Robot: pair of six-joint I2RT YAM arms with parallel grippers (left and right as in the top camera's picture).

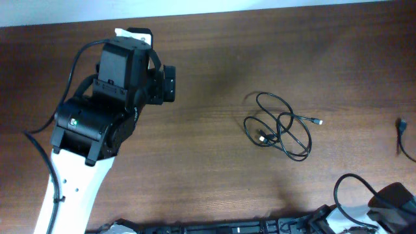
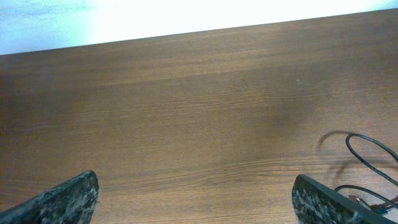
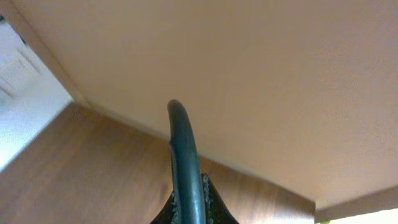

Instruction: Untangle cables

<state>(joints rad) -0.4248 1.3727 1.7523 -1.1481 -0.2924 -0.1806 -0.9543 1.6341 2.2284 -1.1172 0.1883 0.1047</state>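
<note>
Left claw: spread wide, holding nothing, hovering over bare desk well left of the work.
Right claw: closed tight. A dark cord rose from between its tips, but I could not tell whether it was gripped or merely in front.
Cable tangle: lay on the desk right of centre, its loose loops crossing one another.
Stray cord: at the desk's right edge, apart from the tangle.
Count: one tangle with two plug ends showing; one stray cord; two claws. The number of cords within the tangle could not be told.
Risk: grabbing at a crossing would likely lift the whole knot and tighten it. A one-sided pull could drag everything toward the edge.
</note>
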